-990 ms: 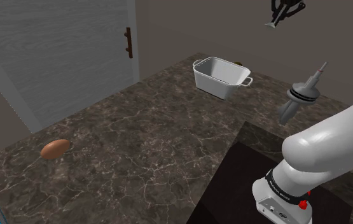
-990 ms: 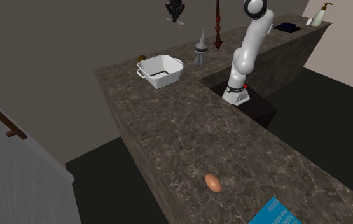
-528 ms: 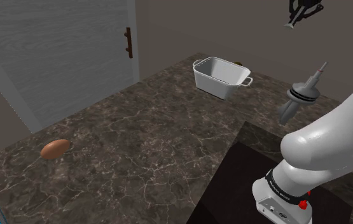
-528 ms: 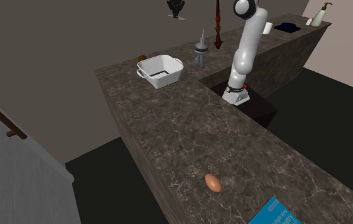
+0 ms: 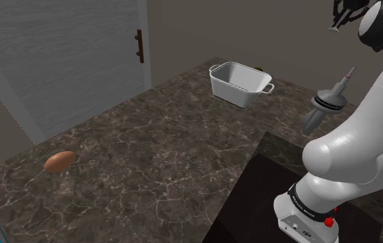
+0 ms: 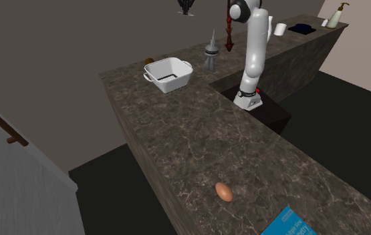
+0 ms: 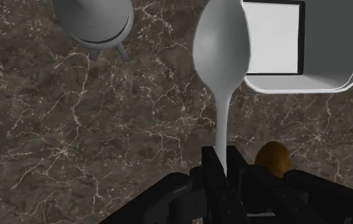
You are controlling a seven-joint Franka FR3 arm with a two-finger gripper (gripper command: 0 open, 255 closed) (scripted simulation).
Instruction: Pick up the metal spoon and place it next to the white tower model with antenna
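Spoon (image 7: 222,57) clamped by its handle in the gripper (image 7: 222,160), high in the shoulder view's upper right — white tub (image 5: 240,83) and grey tower model (image 5: 326,103) on the dark veined counter (image 5: 155,159) beneath, egg (image 5: 59,161) far at lower left — gripper further right than a second ago.

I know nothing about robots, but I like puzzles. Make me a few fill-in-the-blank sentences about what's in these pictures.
1. The claw is shut on a ____.
2. The egg lying on the counter is ____ in colour.
3. The white pot has ____ handles.
Missing words: spoon; brown; two.
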